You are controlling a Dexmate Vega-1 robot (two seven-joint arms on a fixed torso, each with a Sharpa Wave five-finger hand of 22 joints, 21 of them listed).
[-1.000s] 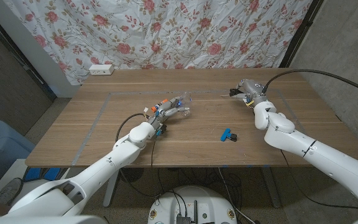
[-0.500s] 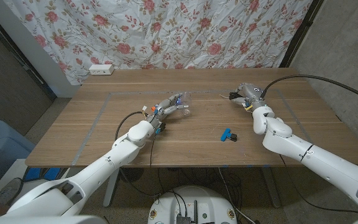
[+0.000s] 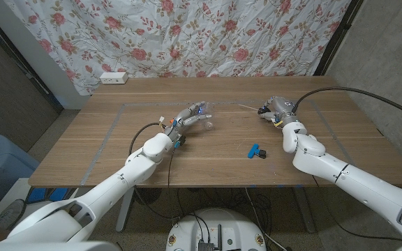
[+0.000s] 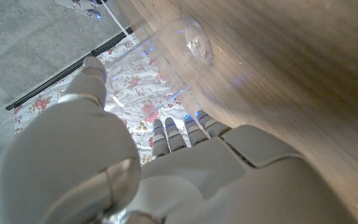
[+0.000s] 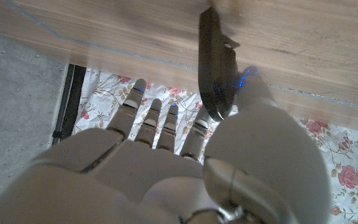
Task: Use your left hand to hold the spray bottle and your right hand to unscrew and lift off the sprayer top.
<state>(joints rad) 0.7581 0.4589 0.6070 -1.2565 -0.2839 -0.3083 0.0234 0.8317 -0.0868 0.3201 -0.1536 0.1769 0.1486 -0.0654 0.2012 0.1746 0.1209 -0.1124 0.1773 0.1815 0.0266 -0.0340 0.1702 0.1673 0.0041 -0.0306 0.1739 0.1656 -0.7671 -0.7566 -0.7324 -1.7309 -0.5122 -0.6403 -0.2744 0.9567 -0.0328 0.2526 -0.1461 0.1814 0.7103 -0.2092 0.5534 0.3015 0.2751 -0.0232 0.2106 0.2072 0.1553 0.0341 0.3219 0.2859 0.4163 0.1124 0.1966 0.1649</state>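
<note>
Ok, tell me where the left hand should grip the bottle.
Grip the bottle around its round wall, short of its base, thumb one side, fingers the other. Come from where the left hand is: the base points away from it, so the straight wall lies between thumb and fingers.

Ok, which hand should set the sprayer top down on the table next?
Right, likely: the right hand holds the dark sprayer top, already off the clear bottle, which the left hand grips.

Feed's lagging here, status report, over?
Left hand grips clear bottle. Right hand holds sprayer top, off the bottle. Blue item on table, not in the way.
</note>
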